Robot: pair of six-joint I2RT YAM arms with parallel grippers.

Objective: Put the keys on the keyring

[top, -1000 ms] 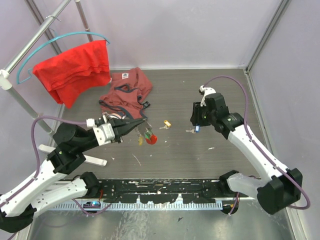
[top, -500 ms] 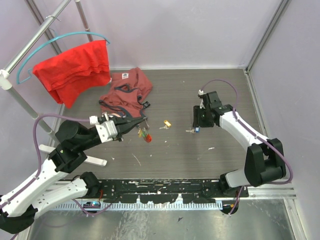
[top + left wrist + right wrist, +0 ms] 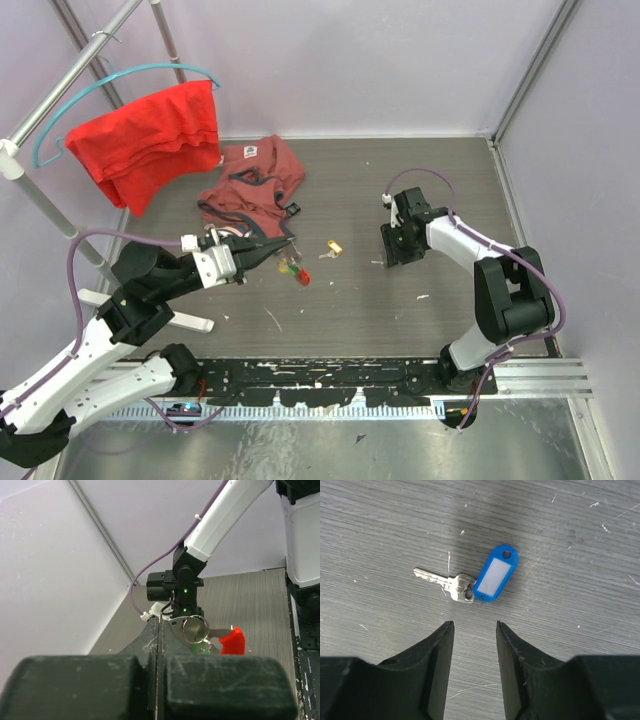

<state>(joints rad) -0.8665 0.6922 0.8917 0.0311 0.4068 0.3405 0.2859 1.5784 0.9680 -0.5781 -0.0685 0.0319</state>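
Top external view: the left end effector point(image 3: 276, 250) reaches out over the grey counter point(image 3: 350, 190) toward 3 o'clock. Its two fingers are pressed tight together, and the keyring point(image 3: 294, 269) hangs from their tips. The left wrist view shows this closely: the jaws have no gap between them, and the silver ring point(image 3: 195, 629) stands at the very tip. The red tag point(image 3: 233, 641) sticks out at 4 o'clock of the ring, and a bit of green shows just under it. I cannot tell whether that green is a key head.

A gold-headed key point(image 3: 333, 247) lies loose on the counter, near the keyring at its 2 o'clock and touching neither arm.

At 3 o'clock of that key, well apart from it, the right end effector point(image 3: 390, 255) points down at the counter. In the right wrist view its jaws stand partly open with nothing between them. The blue-tagged key point(image 3: 470, 582) lies flat on the counter at 12 o'clock of the gap, just beyond the fingertips point(image 3: 446, 630). Its silver blade points to 9 o'clock and its blue tag slants up toward 1 o'clock.

At 11 o'clock of the scene a bright red garment point(image 3: 150, 135) hangs over a teal hanger point(image 3: 120, 78). A darker red top point(image 3: 255, 185) lies crumpled on the counter at 12 o'clock of the left end effector.
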